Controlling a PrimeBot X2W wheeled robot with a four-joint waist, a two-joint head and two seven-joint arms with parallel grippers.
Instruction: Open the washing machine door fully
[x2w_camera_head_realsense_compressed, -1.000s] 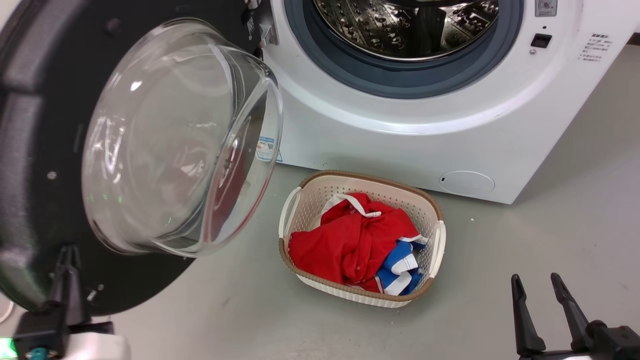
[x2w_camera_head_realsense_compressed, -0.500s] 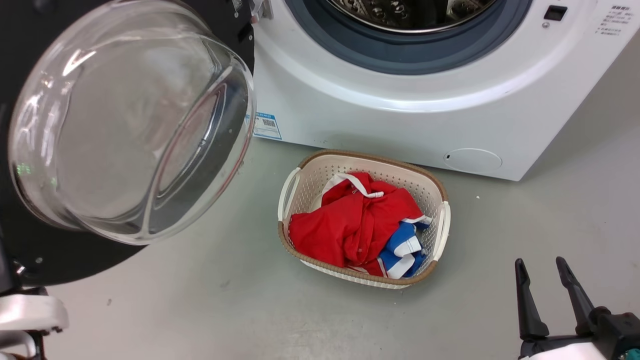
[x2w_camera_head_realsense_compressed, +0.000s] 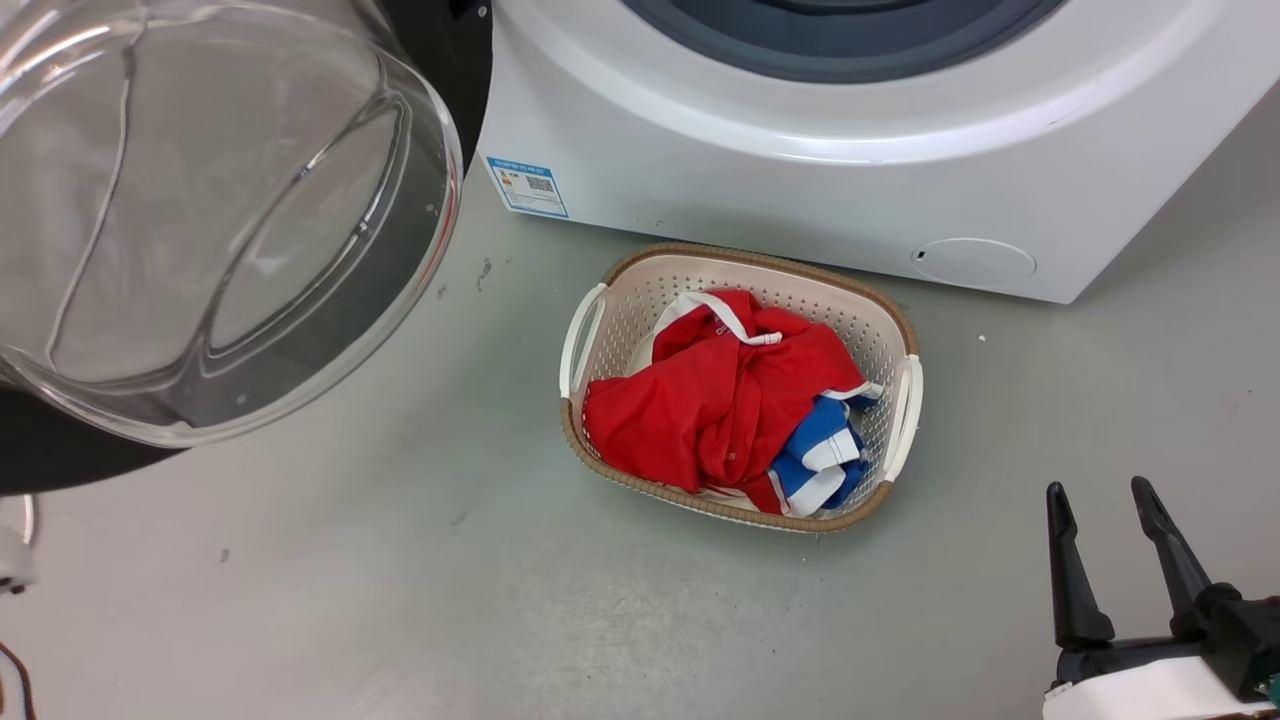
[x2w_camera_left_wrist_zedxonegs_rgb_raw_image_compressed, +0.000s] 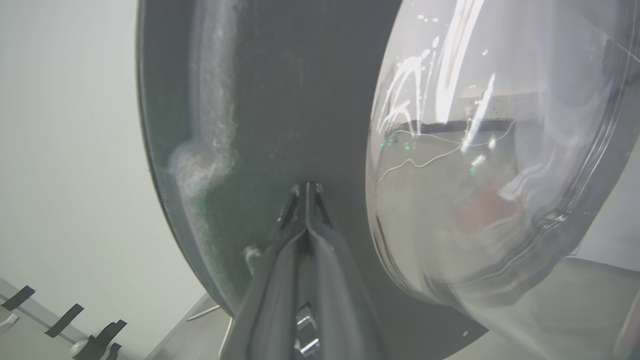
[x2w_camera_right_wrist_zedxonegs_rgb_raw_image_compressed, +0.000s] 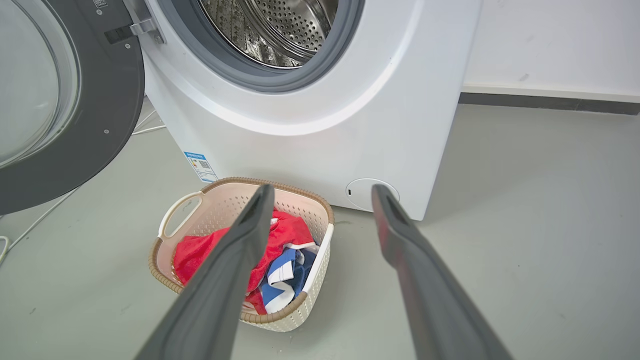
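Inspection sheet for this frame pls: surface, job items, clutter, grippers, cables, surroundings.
Surface: grey floor, a few small marks.
Job's things: washing machine door swung wide open on its hinge. The washing machine has its drum exposed in the right wrist view.
Clutter: basket on the floor in front of the machine, holding red and blue-white clothes.
Grippers: left gripper jaws closed together, tips at the door's dark inner face. Right gripper jaws open, holding nothing, above the floor.
Cables: white cable on the floor beside the machine.
Surroundings: white wall with dark skirting; black tape strips.
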